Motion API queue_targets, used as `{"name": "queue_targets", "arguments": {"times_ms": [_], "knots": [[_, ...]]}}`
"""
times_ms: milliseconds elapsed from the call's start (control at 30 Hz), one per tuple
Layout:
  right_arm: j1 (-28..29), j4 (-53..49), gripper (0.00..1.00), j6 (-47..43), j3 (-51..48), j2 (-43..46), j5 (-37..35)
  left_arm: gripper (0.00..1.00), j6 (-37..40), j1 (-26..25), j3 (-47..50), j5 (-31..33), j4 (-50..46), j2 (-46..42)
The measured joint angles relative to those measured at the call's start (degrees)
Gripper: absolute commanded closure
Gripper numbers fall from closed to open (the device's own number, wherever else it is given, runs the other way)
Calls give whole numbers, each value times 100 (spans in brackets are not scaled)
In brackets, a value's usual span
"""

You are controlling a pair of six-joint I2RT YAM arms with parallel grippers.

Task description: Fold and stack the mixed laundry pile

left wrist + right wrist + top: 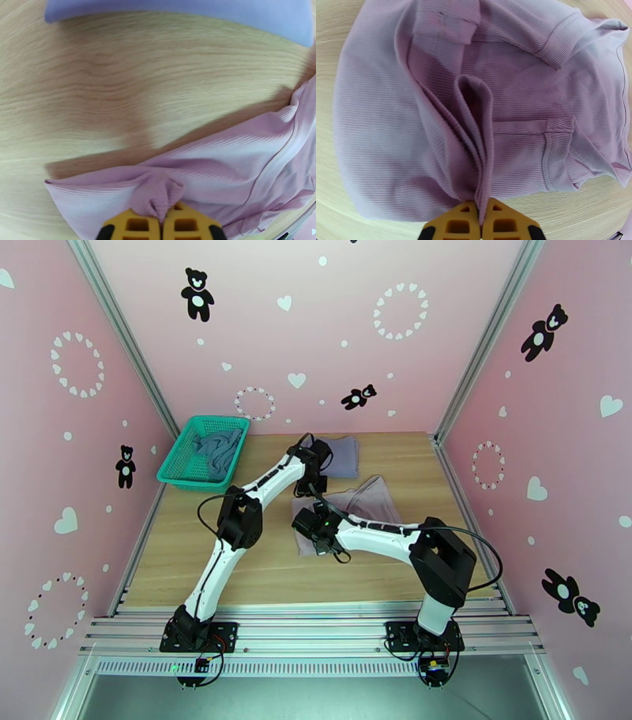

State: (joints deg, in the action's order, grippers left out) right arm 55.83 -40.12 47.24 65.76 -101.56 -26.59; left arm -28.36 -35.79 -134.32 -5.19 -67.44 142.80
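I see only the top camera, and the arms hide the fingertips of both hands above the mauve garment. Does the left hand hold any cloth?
Observer: Yes, the left hand is shut on a bunched edge of the mauve garment.
Operator: And the right hand?
Observer: The right hand is shut on a raised fold of the same garment.
Operator: Does it lie flat there?
Observer: No, hemmed parts lie folded over its ribbed body.

The mauve garment is pale pinkish mauve with fine ribbing. Behind it lies a plain grey-lavender garment; to its left, a green mesh basket holds a dusty teal-blue garment. Under it the bench is pale wood-grain. The left tool and right tool have orange-yellow fingers. The walls are pink with black teddy bears and white hearts.
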Motion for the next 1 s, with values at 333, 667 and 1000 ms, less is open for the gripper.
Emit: {"name": "queue_targets", "arguments": {"times_ms": [333,667,1000], "knots": [[-31,52,100,289,-177,-181,-227,75,-70,0,-358,9,-118,415],[-44,46,51,616,-284,-258,-444,27,-238,48,-365,133,-33,474],[-568,-271,68,175,-367,1355,-361,20,-295,245,796,713,393,-1023]]}}
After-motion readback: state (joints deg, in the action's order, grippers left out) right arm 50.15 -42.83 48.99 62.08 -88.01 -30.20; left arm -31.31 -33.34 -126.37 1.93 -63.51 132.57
